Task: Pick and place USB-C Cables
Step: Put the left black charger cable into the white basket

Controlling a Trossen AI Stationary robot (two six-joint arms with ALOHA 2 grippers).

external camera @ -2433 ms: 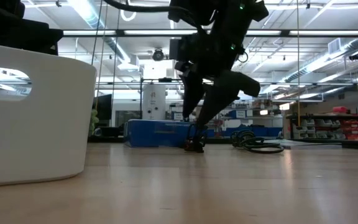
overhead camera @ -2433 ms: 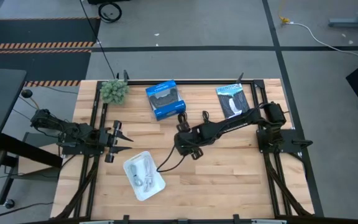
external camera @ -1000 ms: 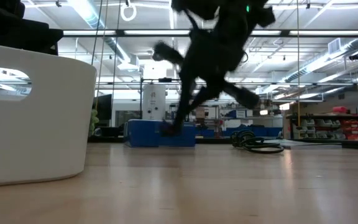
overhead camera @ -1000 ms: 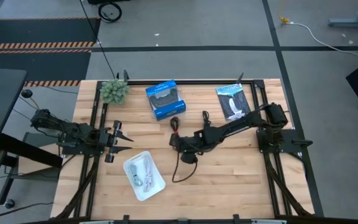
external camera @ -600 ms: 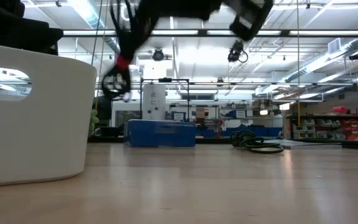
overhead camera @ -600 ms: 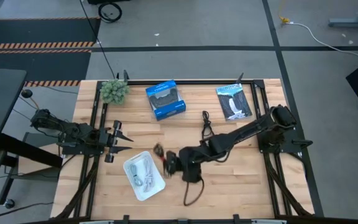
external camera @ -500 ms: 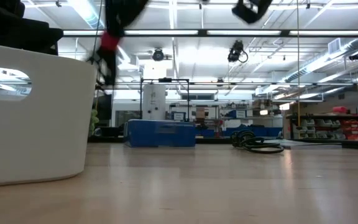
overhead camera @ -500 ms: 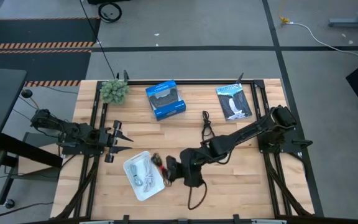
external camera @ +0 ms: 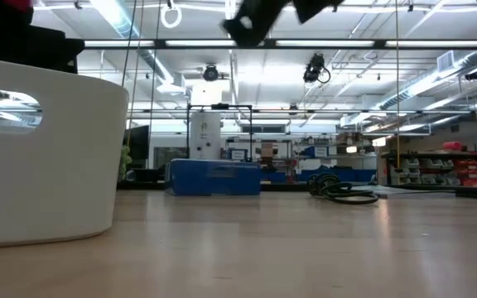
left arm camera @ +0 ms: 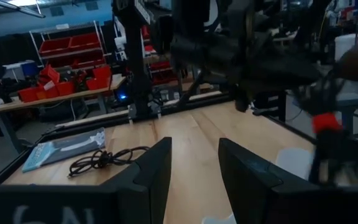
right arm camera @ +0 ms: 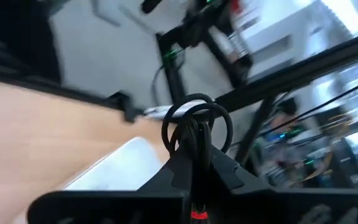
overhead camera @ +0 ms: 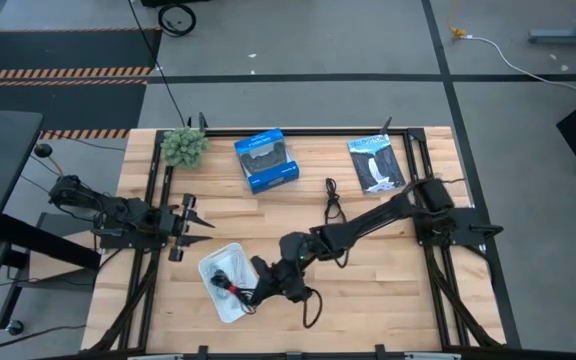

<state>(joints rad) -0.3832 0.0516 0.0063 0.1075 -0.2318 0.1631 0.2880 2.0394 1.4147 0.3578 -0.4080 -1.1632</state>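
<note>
My right gripper (overhead camera: 244, 291) reaches from the table's right side over the white rounded tray (overhead camera: 213, 268) at the near left and is shut on a black coiled USB-C cable (right arm camera: 195, 124). A second black cable (overhead camera: 333, 199) lies loose on the wood near the middle of the table and also shows as a black cable (external camera: 342, 190) in the low view. My left gripper (overhead camera: 196, 219) waits open beside the tray's far-left side. My right gripper pinches the black cable bundle at its gathered middle (right arm camera: 194, 144) between its two fingers (right arm camera: 224, 168). The loops stick out past the fingertips. The fingers come from the table's right. The cable hangs over the tray; whether it touches the tray I cannot tell.
A blue box (overhead camera: 266, 160) and a green tuft (overhead camera: 183, 147) stand at the far edge. A flat black-and-white packet (overhead camera: 376, 163) lies at the far right. Bare wood lies between the tray and the right arm's base.
My right gripper has swung from the middle of the table, near the blue box, toward the near-left and now stands over the white tray. It stays shut, and the black cable has travelled with it, lifted clear of the wood.
</note>
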